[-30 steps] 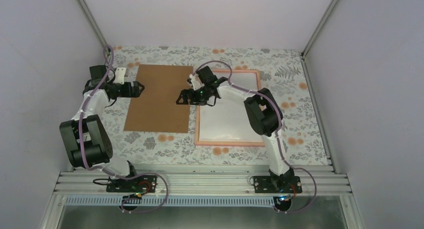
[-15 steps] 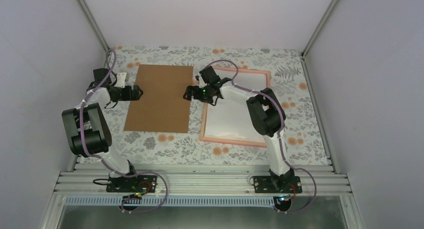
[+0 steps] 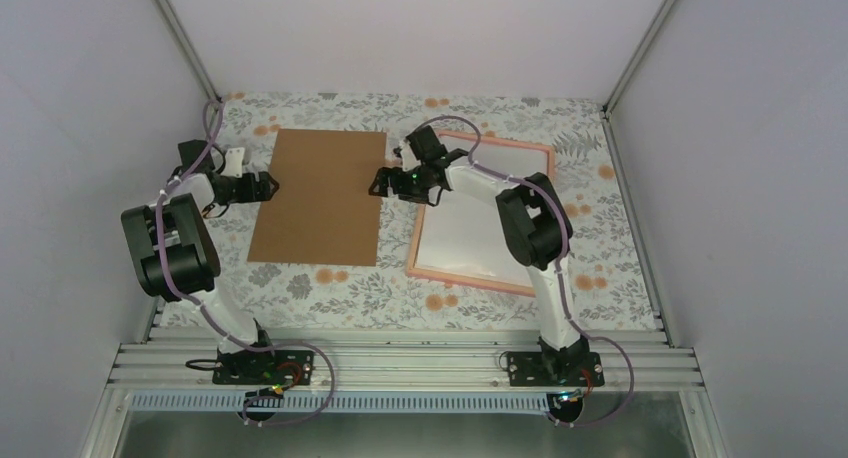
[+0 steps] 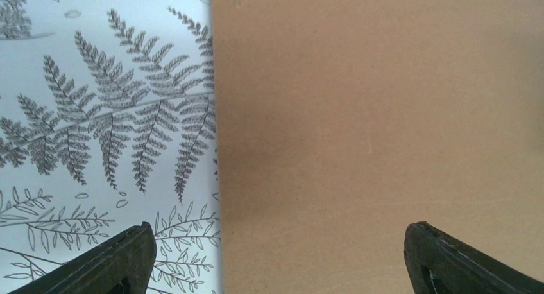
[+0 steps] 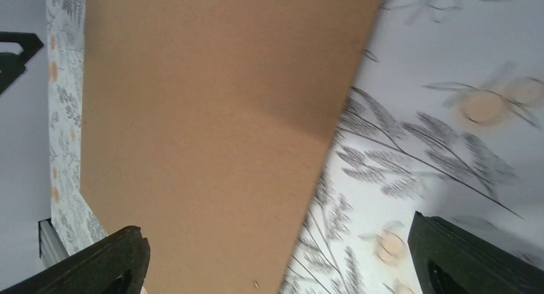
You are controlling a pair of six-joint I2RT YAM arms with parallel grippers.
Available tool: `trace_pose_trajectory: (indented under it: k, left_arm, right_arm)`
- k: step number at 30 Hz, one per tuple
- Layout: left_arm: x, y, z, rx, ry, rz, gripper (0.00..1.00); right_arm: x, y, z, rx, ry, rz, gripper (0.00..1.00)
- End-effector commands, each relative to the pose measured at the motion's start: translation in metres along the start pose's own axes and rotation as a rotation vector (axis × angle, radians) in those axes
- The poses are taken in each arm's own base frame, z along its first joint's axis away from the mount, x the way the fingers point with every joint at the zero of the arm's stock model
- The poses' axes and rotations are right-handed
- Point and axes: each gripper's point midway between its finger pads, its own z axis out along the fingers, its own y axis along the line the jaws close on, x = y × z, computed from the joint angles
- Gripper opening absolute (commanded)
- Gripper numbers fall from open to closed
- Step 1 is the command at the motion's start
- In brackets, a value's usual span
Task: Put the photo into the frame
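The pink frame (image 3: 468, 280) lies on the right half of the table, turned slightly askew. The photo (image 3: 470, 228) lies inside its border, plain white side up. A brown cardboard board (image 3: 320, 196) lies left of it. My left gripper (image 3: 270, 183) is open and low at the board's left edge; in the left wrist view (image 4: 279, 233) that edge runs between its fingers. My right gripper (image 3: 380, 184) is open at the board's right edge, between the board and the frame; in the right wrist view (image 5: 276, 233) it straddles that edge. Both grippers hold nothing.
The table has a floral cloth (image 3: 330, 288). White walls and metal posts close in the back and sides. An aluminium rail (image 3: 400, 363) with the arm bases runs along the near edge. The right arm reaches over the frame's left part.
The frame and photo have slid right and turned, the far end now further right. My right gripper shifted slightly right and back. My left gripper drew back a little to the left.
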Motion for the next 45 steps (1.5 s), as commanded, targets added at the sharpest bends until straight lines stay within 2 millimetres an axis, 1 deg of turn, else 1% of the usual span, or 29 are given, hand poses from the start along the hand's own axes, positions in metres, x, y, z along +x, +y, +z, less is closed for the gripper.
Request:
trace_pose_trajectory:
  k: [1, 4, 5, 6, 7, 9, 13, 15, 18, 23, 25, 26, 27, 28, 31, 32, 34, 36, 38, 41, 42, 45]
  left_arm:
    - [-0.003, 0.004, 0.008, 0.030, -0.005, 0.027, 0.95]
    - [0.014, 0.006, 0.020, 0.046, 0.040, 0.010, 0.91]
    - [0.021, 0.006, 0.024, 0.052, 0.058, 0.005, 0.89]
    - [0.029, 0.007, 0.027, 0.055, 0.076, -0.003, 0.87]
    - [0.037, 0.007, 0.031, 0.060, 0.094, -0.011, 0.86]
    - [0.052, 0.003, 0.035, 0.087, 0.126, -0.027, 0.81]
    - [0.074, -0.012, 0.043, 0.166, 0.176, -0.052, 0.74]
    - [0.081, -0.018, 0.046, 0.188, 0.193, -0.053, 0.73]
    - [0.091, -0.027, 0.050, 0.218, 0.222, -0.055, 0.68]
    - [0.104, -0.038, 0.054, 0.235, 0.251, -0.047, 0.66]
    - [0.109, -0.041, 0.054, 0.247, 0.261, -0.049, 0.65]
    - [0.111, -0.041, 0.054, 0.249, 0.263, -0.051, 0.65]
    - [0.111, -0.041, 0.054, 0.249, 0.265, -0.051, 0.65]
    - [0.111, -0.041, 0.055, 0.250, 0.267, -0.051, 0.65]
    - [0.112, -0.042, 0.055, 0.255, 0.266, -0.053, 0.64]
    - [0.111, -0.043, 0.055, 0.260, 0.263, -0.052, 0.64]
    - [0.108, -0.046, 0.053, 0.274, 0.255, -0.045, 0.64]
    - [0.103, -0.051, 0.049, 0.290, 0.239, -0.033, 0.64]
    - [0.097, -0.059, 0.045, 0.322, 0.223, -0.017, 0.64]
    - [0.092, -0.077, 0.041, 0.380, 0.213, 0.006, 0.64]
    - [0.090, -0.082, 0.040, 0.395, 0.210, 0.018, 0.64]
    - [0.085, -0.106, 0.037, 0.459, 0.212, 0.061, 0.64]
  right_arm:
    - [0.016, -0.021, 0.036, 0.024, 0.090, 0.088, 1.00]
    - [0.038, -0.063, 0.055, 0.101, 0.134, 0.175, 0.99]
    - [0.043, -0.073, 0.058, 0.121, 0.138, 0.194, 0.98]
    - [0.047, -0.078, 0.061, 0.126, 0.147, 0.207, 0.96]
    - [0.051, -0.080, 0.062, 0.125, 0.155, 0.216, 0.95]
    - [0.051, -0.077, 0.063, 0.109, 0.160, 0.225, 0.92]
    - [0.052, -0.071, 0.061, 0.087, 0.165, 0.253, 0.91]
    - [0.052, -0.068, 0.060, 0.069, 0.171, 0.268, 0.91]
    - [0.051, -0.068, 0.064, 0.069, 0.176, 0.287, 0.91]
    - [0.048, -0.066, 0.070, 0.051, 0.187, 0.314, 0.92]
    - [0.041, -0.056, 0.068, 0.022, 0.183, 0.302, 0.91]
    - [0.034, -0.047, 0.064, -0.004, 0.173, 0.290, 0.91]
    - [0.027, -0.037, 0.059, -0.031, 0.164, 0.274, 0.89]
    - [0.020, -0.023, 0.053, -0.072, 0.154, 0.251, 0.88]
    - [0.001, 0.023, 0.029, -0.181, 0.123, 0.185, 0.87]
    - [-0.004, 0.036, 0.021, -0.207, 0.115, 0.170, 0.87]
    - [-0.012, 0.057, 0.003, -0.252, 0.090, 0.142, 0.86]
    - [-0.017, 0.073, -0.014, -0.281, 0.067, 0.111, 0.85]
    - [-0.019, 0.085, -0.031, -0.306, 0.046, 0.085, 0.85]
    - [-0.016, 0.095, -0.050, -0.332, 0.032, 0.066, 0.84]
    - [-0.016, 0.095, -0.057, -0.334, 0.026, 0.066, 0.84]
    - [-0.012, 0.080, -0.075, -0.315, 0.008, 0.075, 0.84]
